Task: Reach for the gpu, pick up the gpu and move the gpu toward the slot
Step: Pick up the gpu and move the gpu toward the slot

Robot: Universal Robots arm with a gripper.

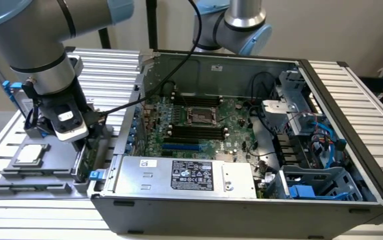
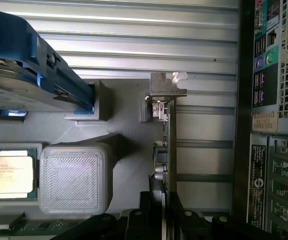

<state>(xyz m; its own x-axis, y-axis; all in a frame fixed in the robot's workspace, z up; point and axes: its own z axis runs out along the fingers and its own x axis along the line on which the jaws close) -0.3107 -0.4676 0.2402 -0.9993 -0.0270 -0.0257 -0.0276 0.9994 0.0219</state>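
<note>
Ext. view, L to R: grey tray (image 1: 18,176) w/ processor chip (image 1: 31,154); gripper (image 1: 81,146) low over tray, jaws spread either side of the gpu (image 2: 172,145), small gap visible. Gpu stands on edge in tray holder, silver bracket (image 2: 166,86) at end away from gripper; open PC case (image 1: 245,212) just beside.

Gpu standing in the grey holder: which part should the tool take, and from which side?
Take the gpu by its upper long edge, at the end away from the silver bracket, coming straight down from above. It stands on edge in the grey holder, thin side up, so its two flat faces likely offer the only pinch. The tool hangs over that end.
</note>
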